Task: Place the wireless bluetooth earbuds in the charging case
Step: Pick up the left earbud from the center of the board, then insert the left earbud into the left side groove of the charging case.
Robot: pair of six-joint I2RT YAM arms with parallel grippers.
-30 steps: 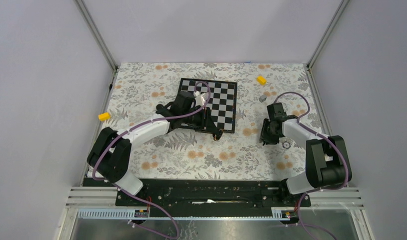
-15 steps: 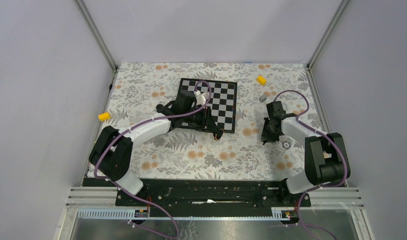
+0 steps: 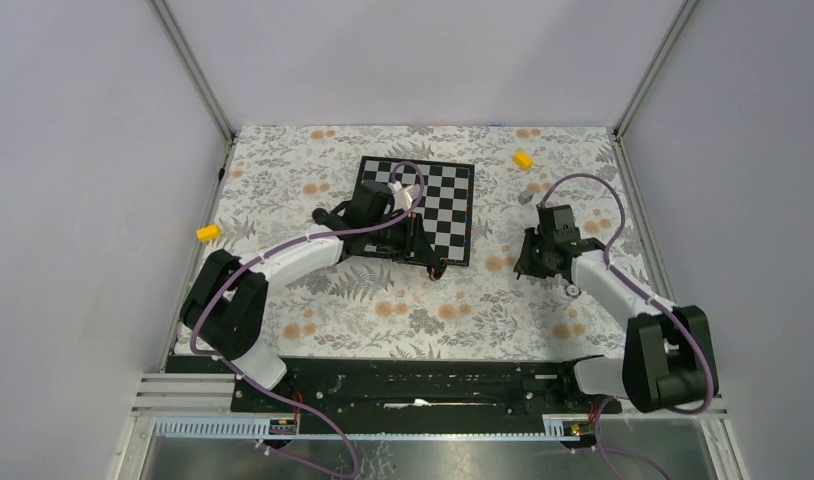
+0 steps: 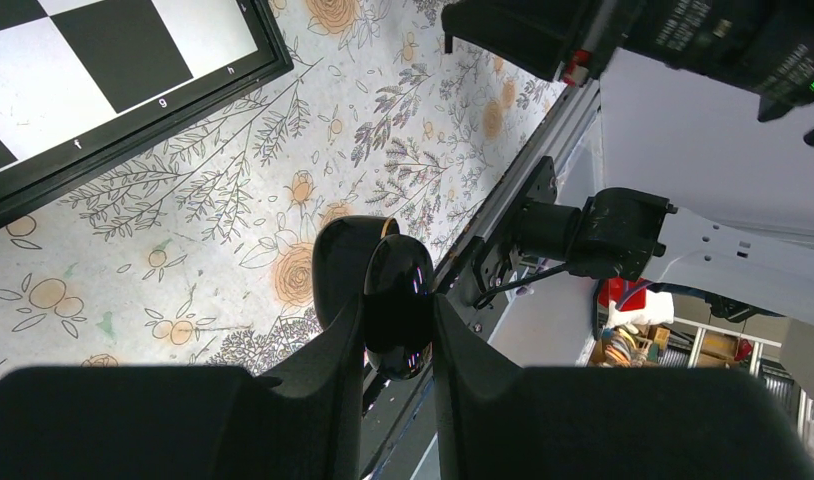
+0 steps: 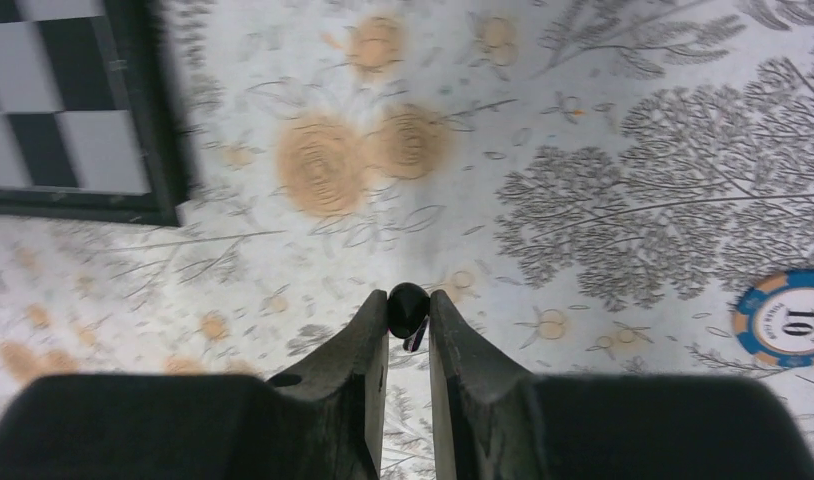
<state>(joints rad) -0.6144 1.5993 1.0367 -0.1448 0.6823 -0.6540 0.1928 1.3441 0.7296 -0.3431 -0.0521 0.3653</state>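
- Earbud [image 5: 407, 305] is sitting pinched in the clenched right gripper [image 5: 407, 312], above the floral cloth [image 5: 603, 150].
- Left gripper [image 4: 395, 322] is clamping the charging case [image 4: 383, 285].
- Top view: grippers are hanging well apart; transport step, next needing bud-to-case alignment.

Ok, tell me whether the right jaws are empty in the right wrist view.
No, a small glossy black earbud sits pinched between the tips of the right jaws.
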